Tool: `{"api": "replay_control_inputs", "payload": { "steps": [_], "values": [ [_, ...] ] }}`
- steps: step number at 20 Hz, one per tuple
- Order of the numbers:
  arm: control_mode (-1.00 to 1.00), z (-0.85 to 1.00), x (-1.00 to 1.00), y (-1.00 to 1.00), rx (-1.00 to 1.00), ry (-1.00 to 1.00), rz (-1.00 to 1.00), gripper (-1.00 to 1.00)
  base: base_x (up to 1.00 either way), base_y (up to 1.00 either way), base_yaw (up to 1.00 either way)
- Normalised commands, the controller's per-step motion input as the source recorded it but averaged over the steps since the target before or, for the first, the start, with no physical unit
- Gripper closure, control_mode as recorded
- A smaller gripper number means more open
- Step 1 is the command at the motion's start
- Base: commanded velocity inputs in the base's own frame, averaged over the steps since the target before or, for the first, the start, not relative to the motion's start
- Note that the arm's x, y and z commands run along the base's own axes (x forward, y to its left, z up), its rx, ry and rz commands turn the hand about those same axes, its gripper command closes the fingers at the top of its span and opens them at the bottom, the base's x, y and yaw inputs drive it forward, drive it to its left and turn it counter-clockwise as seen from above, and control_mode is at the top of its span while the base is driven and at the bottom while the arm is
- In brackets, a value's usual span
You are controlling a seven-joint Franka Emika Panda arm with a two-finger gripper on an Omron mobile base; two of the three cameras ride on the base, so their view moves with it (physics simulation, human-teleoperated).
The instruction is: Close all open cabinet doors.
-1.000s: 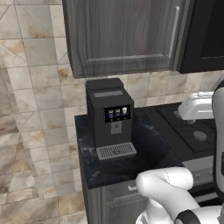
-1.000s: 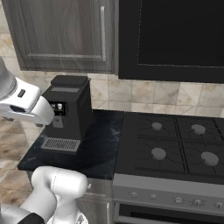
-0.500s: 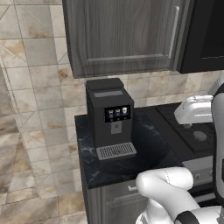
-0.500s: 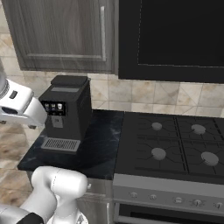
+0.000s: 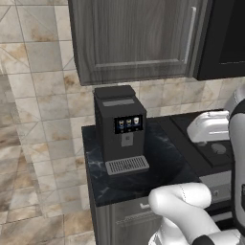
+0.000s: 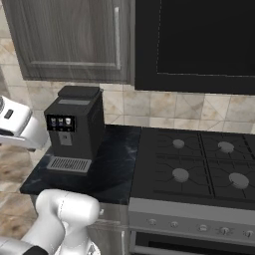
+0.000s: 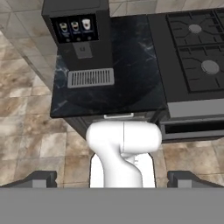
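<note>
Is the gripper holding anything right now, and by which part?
Nothing is held: the gripper is open, its dark fingertips wide apart, with empty space between them.

Wood-grain cabinet door, glossy marbled counter

Our arm rises from the base at the near edge and bends back over itself, so the hand sits high and near, looking down and forward. Our gripper shows its two dark fingertips at the bottom of the hand view, set wide apart with nothing between them.
</note>
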Motion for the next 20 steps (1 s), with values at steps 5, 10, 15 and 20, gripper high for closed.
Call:
{"api": "replay_control_inputs", "payload": {
  "steps": [5, 10, 15, 20],
  "values": [
    [-1.0, 0.0, -0.25, -0.01, 0.0, 0.0, 0.0, -1.0, 0.0, 0.0, 0.0],
    [1.0, 0.0, -0.1, -0.02, 0.0, 0.0, 0.0, -1.0, -0.61, -0.2, -0.08],
    [1.0, 0.0, 0.0, 0.0, 0.0, 0.0, 0.0, -1.0, -0.85, -0.43, -0.34],
    [1.0, 0.0, 0.0, 0.0, 0.0, 0.0, 0.0, -1.0, -0.5, -0.38, -0.64]
  ]
}}
